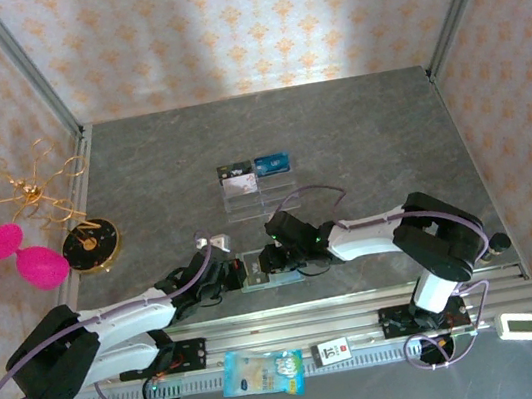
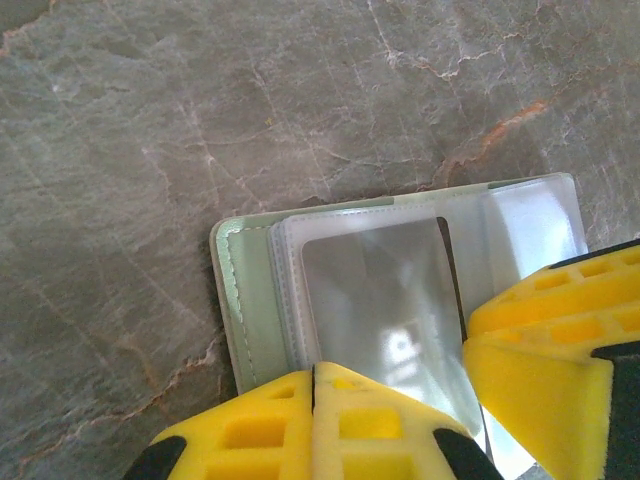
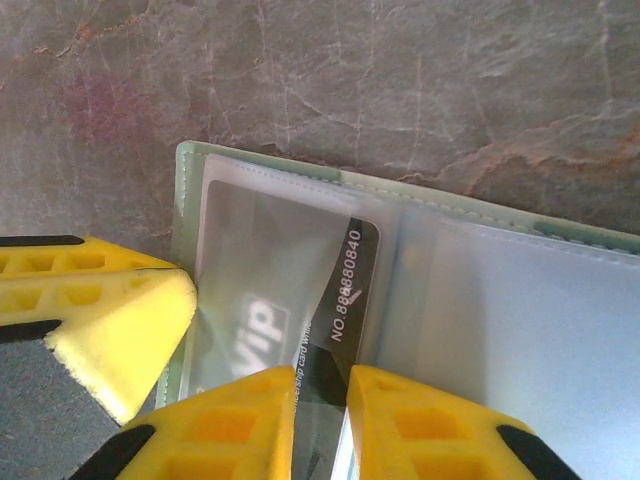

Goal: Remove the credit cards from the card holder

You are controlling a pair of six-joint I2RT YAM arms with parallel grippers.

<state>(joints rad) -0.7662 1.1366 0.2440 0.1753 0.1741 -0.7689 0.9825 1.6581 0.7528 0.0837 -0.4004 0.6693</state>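
Left arm [image 1: 122,311] and right arm [image 1: 373,233]: white link shells, bulky black joint housings, black wrist sections. One lilac cable [image 1: 310,189] runs loosely along each arm. Fingers [image 2: 300,430]: bright yellow moulded pads with rows of square recesses, paler worn edges, and black backing at the outer corners.

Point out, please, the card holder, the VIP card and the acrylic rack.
card holder [image 2: 240,300], left wrist view, green left border.
VIP card [image 3: 345,285], right wrist view, dark numbered strip.
acrylic rack [image 1: 261,201], top external view, clear front tier.
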